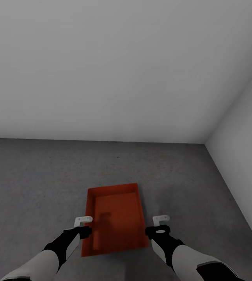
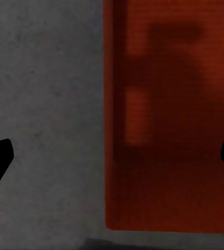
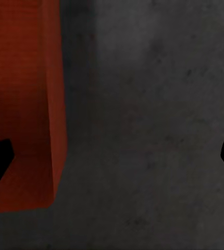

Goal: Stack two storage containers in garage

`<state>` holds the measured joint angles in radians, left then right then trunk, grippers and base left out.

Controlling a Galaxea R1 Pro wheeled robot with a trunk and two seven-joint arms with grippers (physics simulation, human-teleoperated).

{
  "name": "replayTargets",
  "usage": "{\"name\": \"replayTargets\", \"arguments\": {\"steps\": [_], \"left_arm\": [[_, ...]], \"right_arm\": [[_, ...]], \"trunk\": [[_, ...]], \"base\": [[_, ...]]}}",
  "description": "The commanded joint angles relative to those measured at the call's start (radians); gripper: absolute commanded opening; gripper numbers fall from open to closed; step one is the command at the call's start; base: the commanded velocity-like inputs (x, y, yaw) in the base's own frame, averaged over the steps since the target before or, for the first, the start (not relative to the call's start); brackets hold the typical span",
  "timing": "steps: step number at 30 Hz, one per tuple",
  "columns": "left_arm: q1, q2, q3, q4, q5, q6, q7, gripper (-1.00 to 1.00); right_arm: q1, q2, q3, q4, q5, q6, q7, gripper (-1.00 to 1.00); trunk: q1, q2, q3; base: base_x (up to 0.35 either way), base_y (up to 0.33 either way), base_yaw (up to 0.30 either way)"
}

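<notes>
Container (image 1: 116,218) lies on floor (image 1: 32,175) between open left gripper (image 1: 83,221) and open right gripper (image 1: 161,219).

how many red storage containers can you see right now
1: a storage container on the garage floor between the left pincer and right pincer, both open. No other sits nested inside it.

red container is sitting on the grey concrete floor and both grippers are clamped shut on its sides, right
Not quite. The red container does sit on the grey concrete floor, but both wrist views show the left gripper and right gripper open, holding nothing.
</notes>
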<state>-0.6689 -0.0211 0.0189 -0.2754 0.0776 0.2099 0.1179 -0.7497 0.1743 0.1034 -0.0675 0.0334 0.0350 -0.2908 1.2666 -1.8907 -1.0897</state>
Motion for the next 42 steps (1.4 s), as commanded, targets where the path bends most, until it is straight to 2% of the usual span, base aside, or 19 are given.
{"name": "replayTargets", "arguments": {"steps": [1,13,29,42], "left_arm": [[0.000,0.000,0.002,-0.003,0.008,0.005,0.004,1.00],[0.000,-0.002,0.002,-0.003,0.008,0.001,0.008,1.00],[0.000,0.000,0.000,-0.002,0.007,0.002,0.011,1.00],[0.000,0.000,0.001,-0.002,0.007,0.001,0.011,1.00]], "right_arm": [[0.000,0.000,0.006,0.000,0.003,0.004,-0.005,1.00],[0.000,0.000,0.006,0.000,0.003,0.003,-0.005,1.00],[0.000,0.000,0.006,0.000,0.003,0.002,-0.005,1.00],[0.000,0.000,0.004,0.000,0.002,0.000,-0.007,1.00]], "trunk": [[0.000,0.000,-0.001],[0.000,0.000,-0.001],[-0.061,0.112,0.050],[-0.107,0.196,0.104]], "base": [[0.000,0.000,0.000],[0.000,0.000,0.000],[0.000,0.000,0.000],[0.000,0.000,0.000]]}}
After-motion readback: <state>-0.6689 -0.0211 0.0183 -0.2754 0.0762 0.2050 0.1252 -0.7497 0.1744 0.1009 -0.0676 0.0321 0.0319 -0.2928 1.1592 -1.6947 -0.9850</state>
